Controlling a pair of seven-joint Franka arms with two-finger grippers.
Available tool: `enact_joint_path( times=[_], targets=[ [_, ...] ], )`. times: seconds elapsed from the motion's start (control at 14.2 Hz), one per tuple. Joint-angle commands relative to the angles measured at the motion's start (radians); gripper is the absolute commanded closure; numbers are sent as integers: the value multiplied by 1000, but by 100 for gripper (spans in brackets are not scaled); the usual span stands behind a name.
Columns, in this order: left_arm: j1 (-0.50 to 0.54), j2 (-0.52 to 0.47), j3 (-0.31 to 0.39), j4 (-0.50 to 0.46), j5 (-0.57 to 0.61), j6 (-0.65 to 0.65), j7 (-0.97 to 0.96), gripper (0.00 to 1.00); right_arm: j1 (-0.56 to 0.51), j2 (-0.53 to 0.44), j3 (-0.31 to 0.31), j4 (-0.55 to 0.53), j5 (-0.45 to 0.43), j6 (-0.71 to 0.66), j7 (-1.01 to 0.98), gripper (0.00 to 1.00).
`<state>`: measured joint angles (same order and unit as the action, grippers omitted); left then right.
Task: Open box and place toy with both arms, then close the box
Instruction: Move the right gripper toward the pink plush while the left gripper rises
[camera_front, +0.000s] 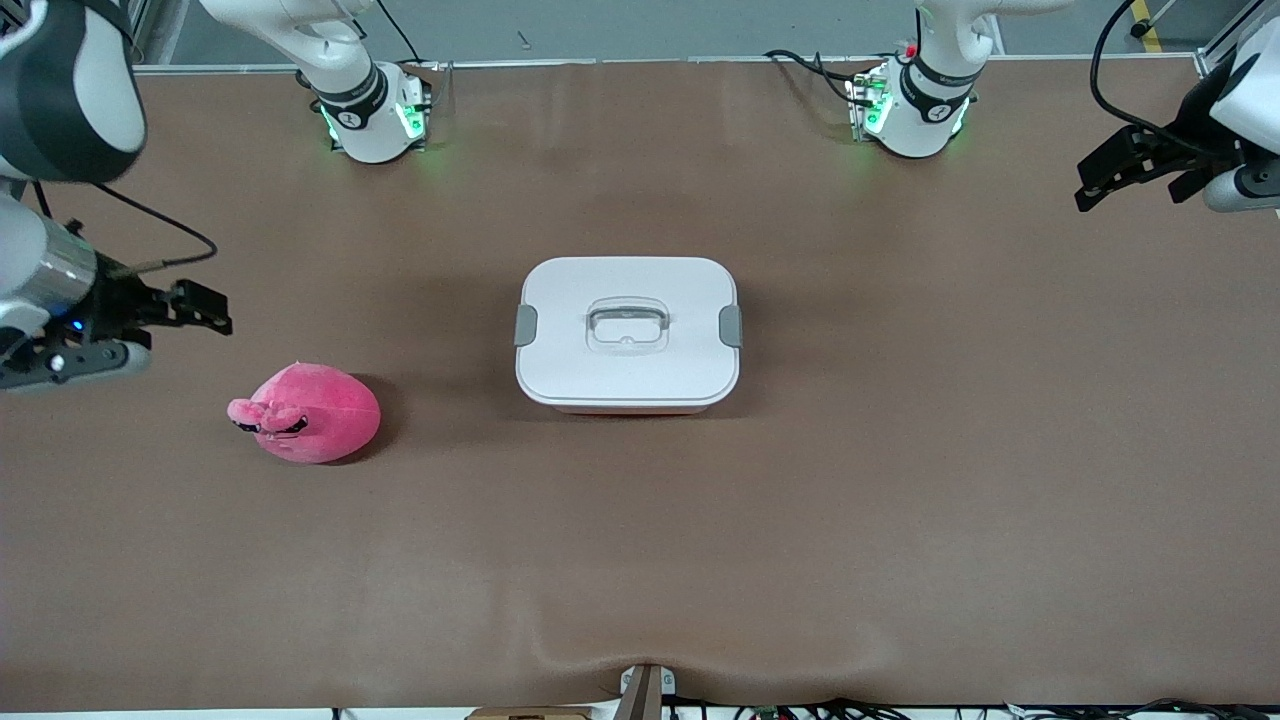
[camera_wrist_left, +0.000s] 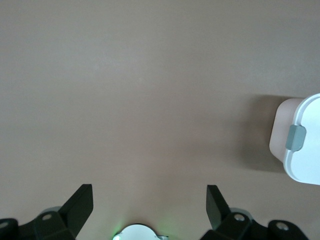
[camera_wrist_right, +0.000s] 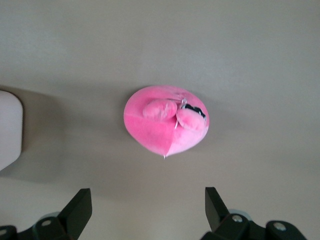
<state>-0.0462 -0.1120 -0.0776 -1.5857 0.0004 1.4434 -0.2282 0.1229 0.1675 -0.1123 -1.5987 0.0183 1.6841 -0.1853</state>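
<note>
The box (camera_front: 627, 335) sits mid-table, lid on, clips at both ends, bare brown table (camera_front: 900, 520) all round it. The toy (camera_front: 308, 412) lies toward the right arm's end, well apart. The right gripper (camera_front: 205, 305) and left gripper (camera_front: 1100, 180) hang over the table's ends, fingers spread.

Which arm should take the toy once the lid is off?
The right. The right gripper is open toward the right arm's end of the table, where the toy lies. The left gripper is open near the other end, past the closed box.
</note>
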Motion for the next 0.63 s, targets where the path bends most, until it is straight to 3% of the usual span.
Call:
enact_joint_path(
  times=[0.0,0.56],
  targets=[
    [-3,9,-45,4,-14,-17,-145,0,9,39,-6,6,8,34,-23,0],
    [-4,52,-201,4,-46,18,-462,0,3,159,-7,-1,31,157,-23,0]
  ],
)
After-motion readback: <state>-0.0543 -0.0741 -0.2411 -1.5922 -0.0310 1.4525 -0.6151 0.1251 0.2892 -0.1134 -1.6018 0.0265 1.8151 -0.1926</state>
